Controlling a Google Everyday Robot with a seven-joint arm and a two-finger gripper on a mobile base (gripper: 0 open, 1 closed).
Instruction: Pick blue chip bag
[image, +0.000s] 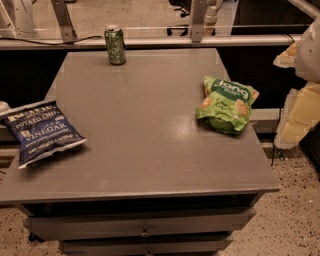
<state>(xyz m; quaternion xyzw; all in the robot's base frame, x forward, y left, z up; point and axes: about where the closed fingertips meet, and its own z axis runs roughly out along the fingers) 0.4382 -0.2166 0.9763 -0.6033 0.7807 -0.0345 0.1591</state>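
Note:
The blue chip bag (42, 132) lies flat at the left edge of the grey table top (145, 150). It is dark navy with a white top band and white "POTATO CHIPS" and "VINEGAR" lettering, and its left side hangs slightly over the table edge. My gripper (296, 117) shows as pale cream-coloured parts at the right edge of the view. It is beyond the table's right side, far from the bag, and nothing is seen held in it.
A bright green snack bag (227, 103) lies on the right part of the table. A green drink can (115, 45) stands upright at the back. Drawers (145, 227) sit below the table's front edge. A rail (150, 41) runs behind the table. The floor is speckled.

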